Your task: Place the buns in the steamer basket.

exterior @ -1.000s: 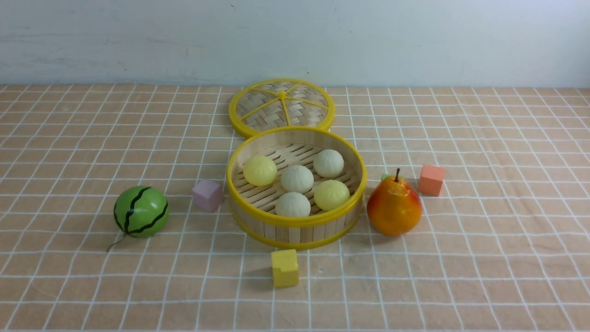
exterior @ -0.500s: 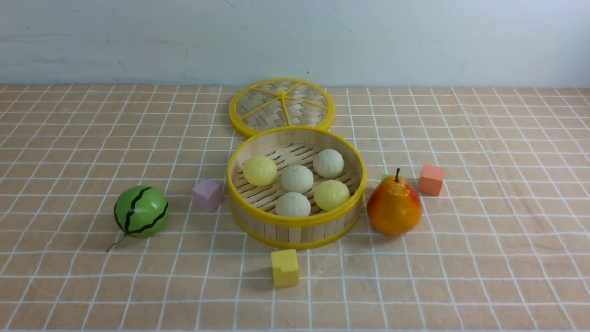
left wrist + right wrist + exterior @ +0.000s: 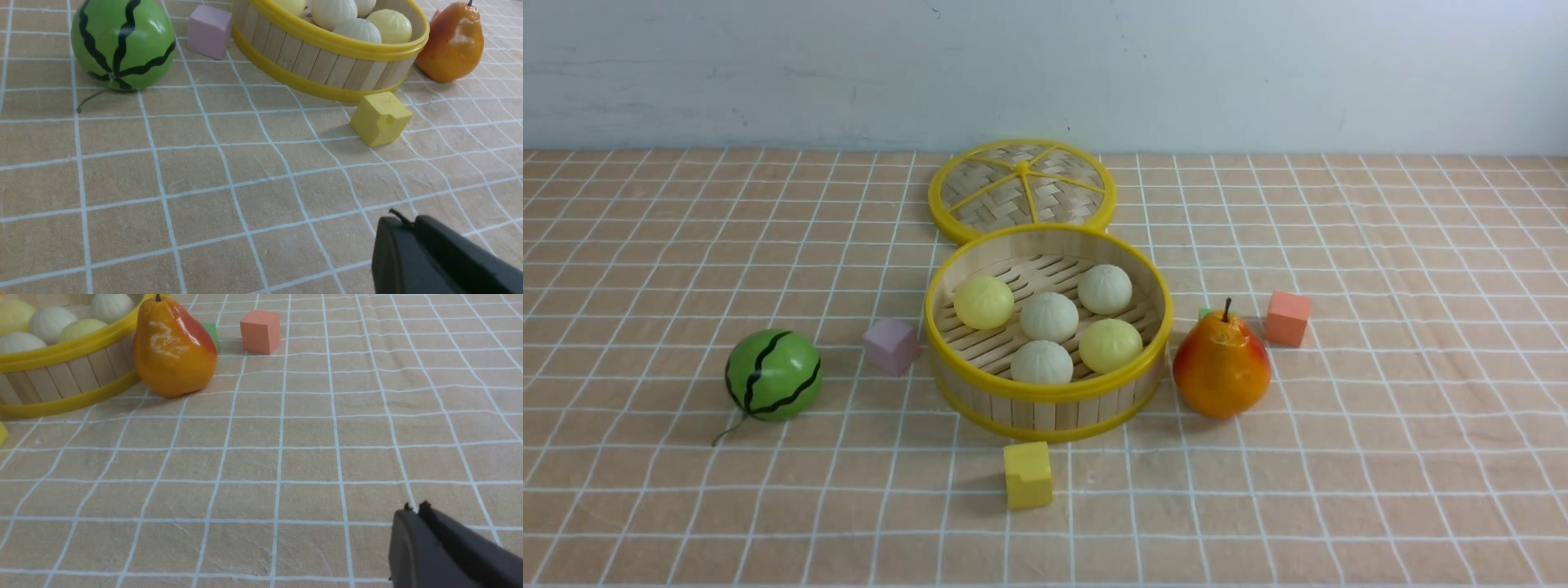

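Note:
The steamer basket [image 3: 1045, 412] stands at the middle of the checked cloth. Several buns lie inside it: three off-white ones [image 3: 1049, 316] and two pale yellow ones [image 3: 983, 301]. Neither arm shows in the front view. In the left wrist view my left gripper [image 3: 412, 222] hovers low over bare cloth, shut and empty, well short of the basket [image 3: 310, 61]. My right gripper [image 3: 414, 510] is likewise shut on nothing over bare cloth, far from the basket [image 3: 61, 375] and its buns [image 3: 49, 322].
The woven lid [image 3: 1022, 189] lies flat behind the basket. A watermelon ball [image 3: 773, 374] and pink cube [image 3: 891, 345] sit to its left, a yellow cube [image 3: 1027, 474] in front, and a pear [image 3: 1221, 367], green cube [image 3: 1204, 313] and orange cube [image 3: 1287, 318] to its right.

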### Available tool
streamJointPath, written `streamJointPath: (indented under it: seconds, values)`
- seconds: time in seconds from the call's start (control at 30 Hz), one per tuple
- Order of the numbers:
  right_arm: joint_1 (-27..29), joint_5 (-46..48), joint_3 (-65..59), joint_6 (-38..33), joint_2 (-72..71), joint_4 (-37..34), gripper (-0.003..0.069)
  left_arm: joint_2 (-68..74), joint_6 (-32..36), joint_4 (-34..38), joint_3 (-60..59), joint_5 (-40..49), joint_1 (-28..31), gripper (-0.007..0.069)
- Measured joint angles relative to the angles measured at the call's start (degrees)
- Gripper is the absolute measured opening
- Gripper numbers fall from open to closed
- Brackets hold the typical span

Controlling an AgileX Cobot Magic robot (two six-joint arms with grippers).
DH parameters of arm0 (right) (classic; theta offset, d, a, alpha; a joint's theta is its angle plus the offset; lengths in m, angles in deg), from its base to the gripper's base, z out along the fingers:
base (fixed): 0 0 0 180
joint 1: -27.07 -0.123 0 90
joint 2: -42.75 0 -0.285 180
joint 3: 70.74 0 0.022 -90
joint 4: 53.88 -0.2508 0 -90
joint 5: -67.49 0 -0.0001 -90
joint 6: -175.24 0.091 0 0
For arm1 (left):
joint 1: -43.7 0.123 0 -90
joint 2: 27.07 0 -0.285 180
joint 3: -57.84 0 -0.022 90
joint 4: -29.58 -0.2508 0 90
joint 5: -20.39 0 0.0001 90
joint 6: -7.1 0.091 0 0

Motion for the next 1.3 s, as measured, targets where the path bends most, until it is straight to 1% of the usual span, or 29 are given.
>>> streamJointPath:
  seconds: [0.37,0.47,0.5,0.6,0.73,0.8,0.9,1.0,1.03,1.07,1.1,1.13,1.23,1.3]
  values:
    - [0.00,0.00,0.00,0.00,0.00,0.00,0.0024,-0.06,0.00,0.00,-0.04,-0.40,0.00,0.0052]
    - [0.00,0.00,0.00,0.00,0.00,0.00,0.0029,-0.24,0.05,0.00,-0.12,-2.32,0.00,0.0054]
    - [0.00,0.00,0.00,0.00,0.00,0.00,0.0032,-0.49,0.05,0.00,-0.46,-4.33,0.24,0.0054]
    - [0.00,0.00,0.00,0.00,0.00,0.00,0.0032,-2.06,-0.01,0.00,-0.90,-6.87,1.79,0.0054]
    - [0.00,0.00,0.00,0.00,0.00,0.00,0.0032,-9.21,-0.01,0.00,-1.11,-6.97,7.68,0.0056]
    - [0.00,0.00,0.00,0.00,0.00,0.00,0.0032,-13.51,-0.51,0.42,-1.11,-3.89,10.80,0.0056]
    - [0.00,0.00,0.00,0.00,0.00,0.00,0.0032,-20.00,-2.25,0.95,-1.20,3.51,15.37,0.0056]
    - [0.00,0.00,0.00,0.00,-0.06,0.00,0.0036,-22.72,-3.24,1.01,-2.28,10.26,19.29,0.0057]
    - [0.00,0.00,0.00,0.00,-0.06,0.00,0.0038,-22.81,-3.36,1.01,-2.41,11.55,19.85,0.0057]
    - [0.00,0.00,0.00,0.00,-0.06,0.00,0.0040,-22.86,-3.67,0.34,-2.60,15.17,20.90,0.0057]
    - [0.00,0.00,0.00,0.00,-0.06,0.00,0.0040,-22.86,-3.67,0.10,-2.62,15.77,21.00,0.0057]
    - [0.00,0.00,0.00,0.00,-0.06,0.00,0.0042,-22.86,-3.94,-0.48,-2.83,19.13,21.42,0.0057]
    - [0.00,0.00,0.00,0.00,-0.06,0.00,0.0046,-22.86,-4.06,-0.71,-2.89,20.70,21.42,0.0049]
    - [0.00,0.00,0.00,0.00,-0.06,0.00,0.0049,-22.86,-4.11,-0.85,-2.89,20.75,21.42,0.0031]
